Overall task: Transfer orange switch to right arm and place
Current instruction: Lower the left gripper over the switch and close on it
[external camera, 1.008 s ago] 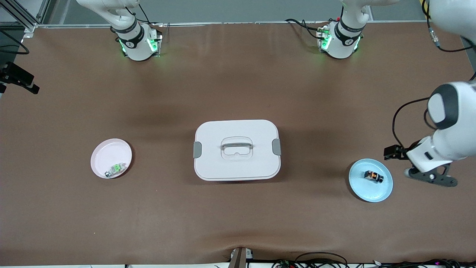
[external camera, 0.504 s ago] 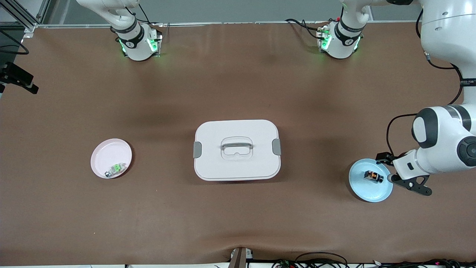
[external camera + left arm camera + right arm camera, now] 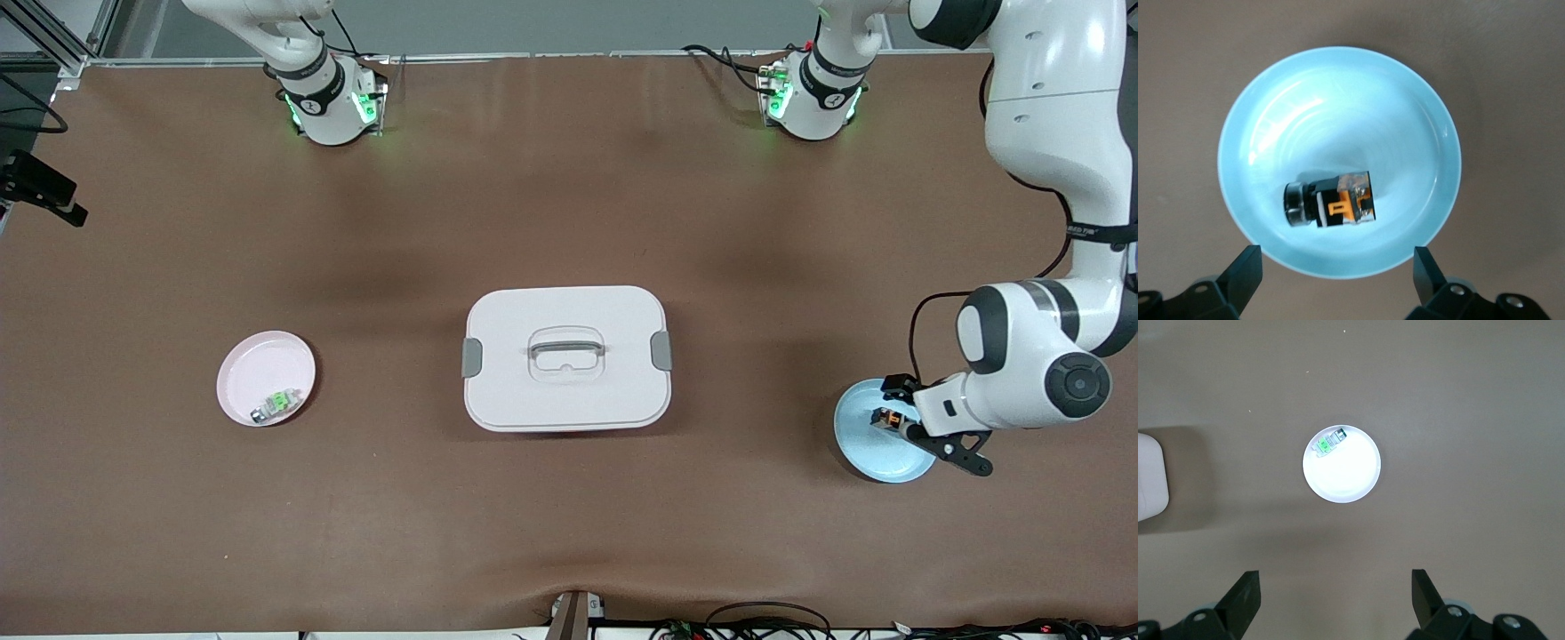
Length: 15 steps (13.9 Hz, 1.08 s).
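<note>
Switch: we found the orange switch point(image 3: 1330, 206) lying sideways in the blue plate point(image 3: 1418, 113), directly beneath the left tool point(image 3: 1338, 277).
Left tool: fingers apart, straddling the switch's long axis.
Right tool point(image 3: 1335, 600): apart, waiting high over the pink plate point(image 3: 1350, 480).

**Three cameras, two shared patches**

The front camera looks down from high across the surface point(image 3: 569, 533), facing both arm bases. The left wrist camera looks straight down, close over the blue plate point(image 3: 1338, 67), which the front view also shows point(image 3: 858, 444). The right wrist camera looks down from much higher over the pink plate point(image 3: 1341, 477), shared with the front view point(image 3: 258, 364), and catches the white box's edge point(image 3: 1151, 477).
</note>
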{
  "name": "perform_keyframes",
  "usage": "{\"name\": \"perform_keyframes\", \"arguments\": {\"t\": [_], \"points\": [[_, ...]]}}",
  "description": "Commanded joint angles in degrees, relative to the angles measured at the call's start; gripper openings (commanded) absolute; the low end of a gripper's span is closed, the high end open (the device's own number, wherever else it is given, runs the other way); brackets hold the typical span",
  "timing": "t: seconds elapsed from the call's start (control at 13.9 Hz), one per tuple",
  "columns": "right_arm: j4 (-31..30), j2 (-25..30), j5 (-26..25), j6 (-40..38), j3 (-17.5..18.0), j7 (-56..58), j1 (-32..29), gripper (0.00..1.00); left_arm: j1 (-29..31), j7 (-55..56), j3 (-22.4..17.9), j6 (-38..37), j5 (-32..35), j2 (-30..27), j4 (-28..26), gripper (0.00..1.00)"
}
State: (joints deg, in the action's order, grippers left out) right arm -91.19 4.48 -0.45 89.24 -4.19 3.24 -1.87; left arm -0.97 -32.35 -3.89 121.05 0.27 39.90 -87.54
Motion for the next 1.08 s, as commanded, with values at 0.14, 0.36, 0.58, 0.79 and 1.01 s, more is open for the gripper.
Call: {"name": "perform_keyframes", "arguments": {"t": [0.14,0.36,0.58,0.79,1.01], "points": [[-1.6,1.1,-1.1,0.6,0.6,0.4,-0.5,1.0,-0.2,2.8,0.0,0.0,0.3,1.7,3.5,1.0],[-1.5,0.8,-0.7,0.4,0.5,-0.2,-0.7,1.0,-0.7,2.9,0.3,0.1,0.5,1.8,3.5,1.0],[-1.7,0.8,-0.3,0.0,0.2,-0.2,-2.8,1.0,-0.8,2.9,0.3,1.0,0.4,1.8,3.5,1.0],[-1.7,0.7,1.4,0.1,0.2,-0.2,-3.7,1.0,-0.4,2.9,0.3,1.2,0.8,2.5,3.5,1.0],[-1.7,0.8,1.4,0.0,0.7,-0.3,-2.4,1.0,0.0,2.8,0.4,2.6,0.8,3.3,3.4,1.0]]}}
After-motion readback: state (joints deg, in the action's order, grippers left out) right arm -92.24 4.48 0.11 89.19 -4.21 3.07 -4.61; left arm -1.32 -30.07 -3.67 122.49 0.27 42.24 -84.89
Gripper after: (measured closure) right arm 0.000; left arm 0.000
